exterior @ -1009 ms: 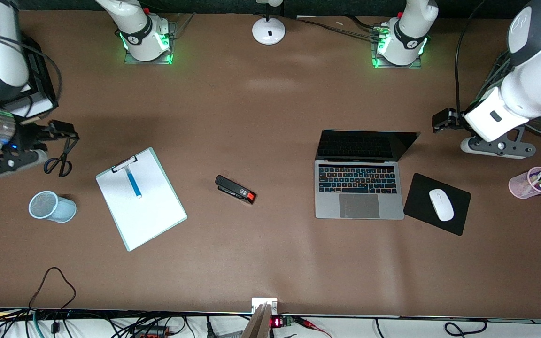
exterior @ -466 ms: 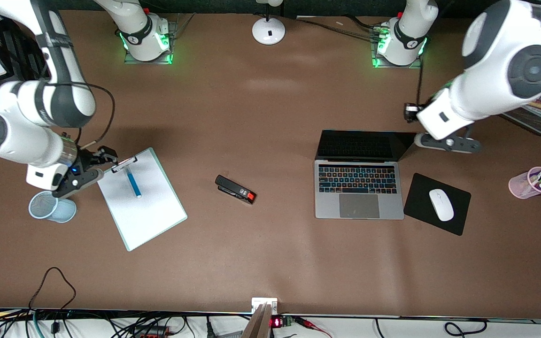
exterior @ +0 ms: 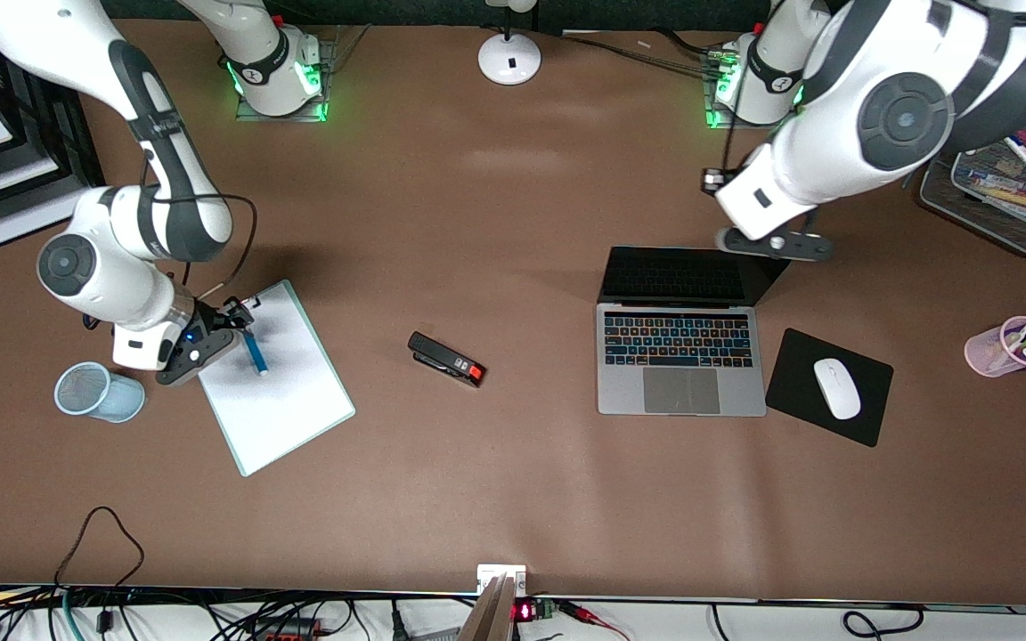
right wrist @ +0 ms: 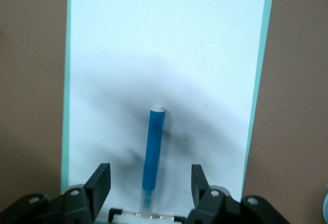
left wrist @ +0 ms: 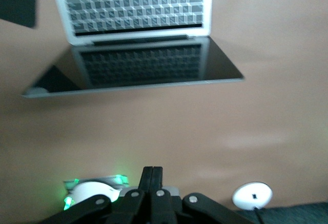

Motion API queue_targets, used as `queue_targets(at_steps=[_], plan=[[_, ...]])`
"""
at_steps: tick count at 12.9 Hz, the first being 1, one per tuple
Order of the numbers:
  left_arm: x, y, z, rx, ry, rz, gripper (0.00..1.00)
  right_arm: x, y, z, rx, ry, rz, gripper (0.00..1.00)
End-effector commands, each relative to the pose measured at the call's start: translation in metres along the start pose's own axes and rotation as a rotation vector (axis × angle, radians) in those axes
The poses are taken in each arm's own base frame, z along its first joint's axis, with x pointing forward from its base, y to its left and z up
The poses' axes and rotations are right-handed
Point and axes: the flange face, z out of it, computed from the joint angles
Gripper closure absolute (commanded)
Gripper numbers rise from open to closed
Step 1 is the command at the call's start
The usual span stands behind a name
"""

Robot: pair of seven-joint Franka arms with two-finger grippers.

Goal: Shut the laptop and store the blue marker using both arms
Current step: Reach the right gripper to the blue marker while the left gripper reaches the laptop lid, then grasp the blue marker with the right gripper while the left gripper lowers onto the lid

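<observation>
The laptop (exterior: 680,365) stands open near the left arm's end of the table, with its black screen (exterior: 691,274) leaning back; it also shows in the left wrist view (left wrist: 138,8). My left gripper (exterior: 776,245) is shut and empty (left wrist: 152,170), in the air over the screen's top edge and the table just past it. The blue marker (exterior: 255,350) lies on a white clipboard (exterior: 281,401) near the right arm's end. My right gripper (exterior: 237,313) is open (right wrist: 150,175) low over the clipboard (right wrist: 169,39), its fingers on either side of the marker's (right wrist: 153,147) clip-side end without touching it.
A black stapler (exterior: 446,359) lies mid-table. A light-blue mesh cup (exterior: 99,392) lies beside the clipboard. A black mouse pad (exterior: 802,392) with a white mouse (exterior: 836,388) sits beside the laptop. A pink pen cup (exterior: 1010,345) and a mesh marker tray (exterior: 1003,191) are at the left arm's end.
Both arms swung in from the table's ends. The right gripper came down over the clipboard's clip end around the marker. The left gripper moved to above the laptop's screen.
</observation>
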Motion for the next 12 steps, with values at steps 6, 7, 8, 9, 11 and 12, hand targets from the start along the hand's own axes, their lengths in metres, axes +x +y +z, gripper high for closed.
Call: queue_targets(at_steps=[6,7,8,9,11,12], plan=[[0.002,0.008,0.096,-0.007,0.059,-0.038,1.0,0.004,-0.003,0.01,-0.005,0.015,-0.012,0.34],[0.004,0.007,0.108,-0.01,0.072,-0.043,1.0,0.004,-0.003,0.009,-0.006,0.016,-0.012,0.34],[0.007,0.004,0.119,-0.012,0.088,-0.048,1.0,0.004,-0.004,0.011,-0.004,0.014,-0.012,0.35],[0.011,0.003,0.123,-0.009,0.111,-0.042,1.0,0.004,-0.004,0.013,-0.003,0.013,-0.012,0.35],[0.016,-0.004,0.126,0.12,0.157,0.004,1.0,0.007,-0.006,0.013,-0.007,0.02,-0.015,0.37],[0.019,-0.004,0.129,0.135,0.182,0.016,1.0,0.007,-0.005,0.017,-0.009,0.022,-0.015,0.39]])
